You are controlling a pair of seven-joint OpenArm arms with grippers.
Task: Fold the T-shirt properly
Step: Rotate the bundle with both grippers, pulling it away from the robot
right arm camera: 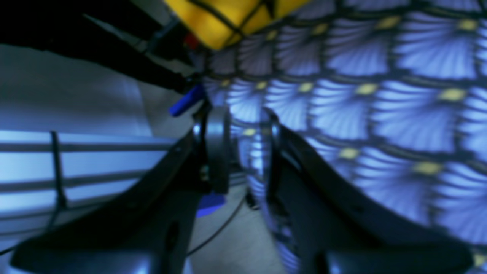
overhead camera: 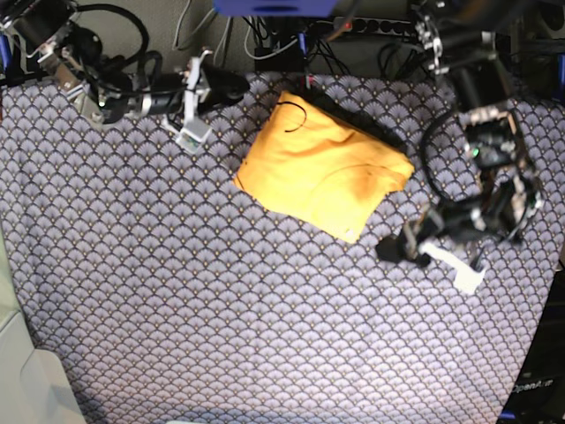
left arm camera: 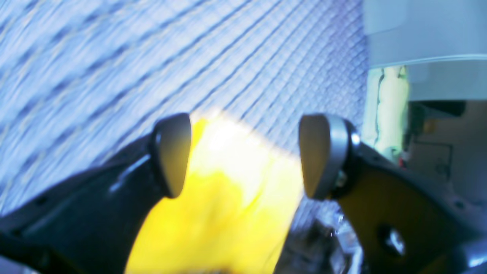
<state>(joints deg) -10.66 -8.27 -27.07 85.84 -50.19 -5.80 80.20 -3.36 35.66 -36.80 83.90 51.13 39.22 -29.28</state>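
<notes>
- I judge folding still to be done: the T-shirt (overhead camera: pixel 322 177) lies as an uneven, bunched bundle on the blue-grey scallop-patterned cloth (overhead camera: pixel 177 300), far-centre of the counter.
- The left gripper (left arm camera: pixel 243 156) stands wide open, empty, just right of the bundle.
- The right gripper (right arm camera: pixel 245 148) sits far-left, jaws narrowly parted, holding nothing visible.
- Next: move both arms in to the T-shirt, grip it.

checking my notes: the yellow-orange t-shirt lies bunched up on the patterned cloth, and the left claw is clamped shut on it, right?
Not quite. The T-shirt does lie bunched up on the patterned cloth, but the left claw is open, not clamped on it. The left wrist view shows its fingers spread wide apart, with the shirt showing between them.
</notes>
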